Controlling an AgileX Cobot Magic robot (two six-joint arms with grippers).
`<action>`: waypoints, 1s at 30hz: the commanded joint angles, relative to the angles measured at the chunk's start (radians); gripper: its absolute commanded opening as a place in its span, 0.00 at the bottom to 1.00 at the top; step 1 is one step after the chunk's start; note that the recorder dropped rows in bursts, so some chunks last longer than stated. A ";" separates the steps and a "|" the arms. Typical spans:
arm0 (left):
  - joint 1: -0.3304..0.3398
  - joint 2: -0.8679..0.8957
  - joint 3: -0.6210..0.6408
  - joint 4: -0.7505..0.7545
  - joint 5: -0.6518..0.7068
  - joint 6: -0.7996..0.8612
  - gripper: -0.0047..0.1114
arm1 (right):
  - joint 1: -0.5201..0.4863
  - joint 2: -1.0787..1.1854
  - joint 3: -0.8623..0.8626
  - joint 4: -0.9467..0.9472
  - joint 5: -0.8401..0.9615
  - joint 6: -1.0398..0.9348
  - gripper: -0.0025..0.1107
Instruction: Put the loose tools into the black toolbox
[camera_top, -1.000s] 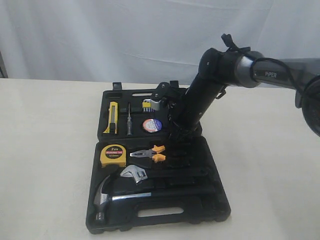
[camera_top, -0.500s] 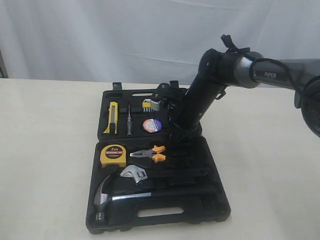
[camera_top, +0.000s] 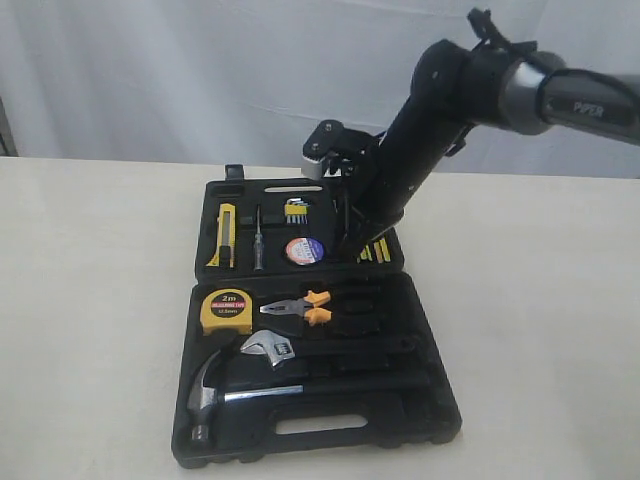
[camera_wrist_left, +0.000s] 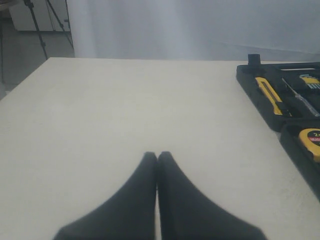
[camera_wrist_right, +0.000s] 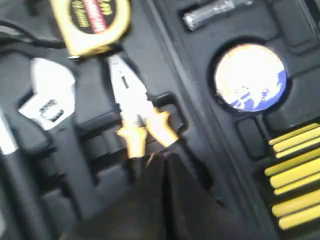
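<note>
The left claw (camera_wrist_left: 157, 155), its two dark fingers pressed tip to tip, hangs over the cream counter (camera_wrist_left: 125, 110). Well apart from it lies the open black toolbox (camera_wrist_left: 245, 80), holding the yellow-black utility knife (camera_wrist_left: 270, 95), a slim screwdriver (camera_wrist_left: 300, 98) and part of the yellow tape measure (camera_wrist_left: 312, 140).

Table (camera_top: 90, 320): cream, matte, flat top, running back to a straight far edge. One item rests directly on it: black toolbox (camera_top: 436, 400), opened out, both halves lying flat on the surface, one half behind the other, joined along the middle. The case sits about mid-table, slightly skewed against the far edge. Table surface shows on both sides of it and behind it. Left wrist view: same cream top (camera_wrist_left: 125, 100), with a corner of the toolbox (camera_wrist_left: 246, 75) seated on it.
</note>
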 joint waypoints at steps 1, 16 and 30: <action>-0.005 -0.001 0.003 0.000 -0.005 -0.006 0.04 | -0.001 -0.069 0.003 -0.010 0.135 -0.029 0.02; -0.005 -0.001 0.003 0.000 -0.005 -0.006 0.04 | 0.146 -0.428 0.467 -0.244 -0.028 0.025 0.02; -0.005 -0.001 0.003 0.000 -0.005 -0.006 0.04 | 0.476 -0.518 0.751 -0.694 -0.290 0.541 0.02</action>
